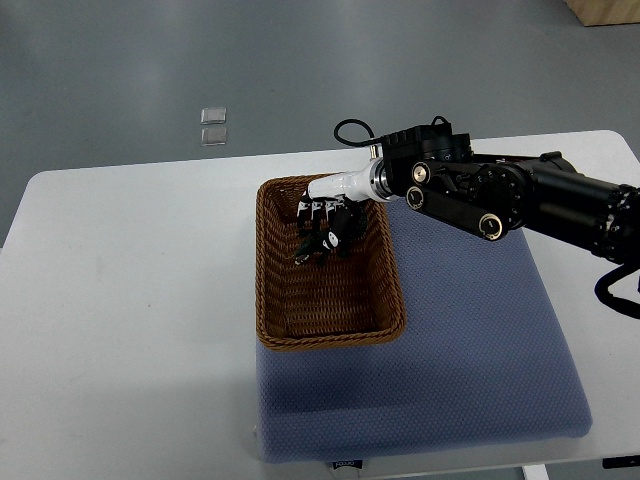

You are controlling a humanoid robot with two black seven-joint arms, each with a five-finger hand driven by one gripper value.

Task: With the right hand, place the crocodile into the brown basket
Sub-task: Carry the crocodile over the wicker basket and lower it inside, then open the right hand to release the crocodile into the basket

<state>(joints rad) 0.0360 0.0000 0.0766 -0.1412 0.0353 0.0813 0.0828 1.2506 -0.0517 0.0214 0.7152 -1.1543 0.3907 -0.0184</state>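
**A:** Where is the crocodile?

**B:** No toy shows plainly. A small dark shape (303, 256) sits just below the right robot hand (326, 225), inside the brown basket (330, 338), toward its upper end in the frame. That may be the crocodile, but it blends into the hand's black parts.

**A:** Is the robot hand grasping it, or has it let go?

**B:** I cannot tell. The hand points down into the basket, and what is under it is too dark to separate.

**A:** How should the step go, then?

**B:** If the toy is in the grasp, I'd bring it close to the woven floor before letting go. It should be released toward the basket's middle rather than against the upper wall. Then lift the hand straight up, so the wrist clears the rim and doesn't drag the basket across the blue mat (480, 340).

**A:** Anything else hidden?

**B:** The arm is cut off at the right edge, and the left arm is out of view. Beyond the white bench (130, 300), two small clear squares (212, 125) lie on the floor at upper left, too small to identify.
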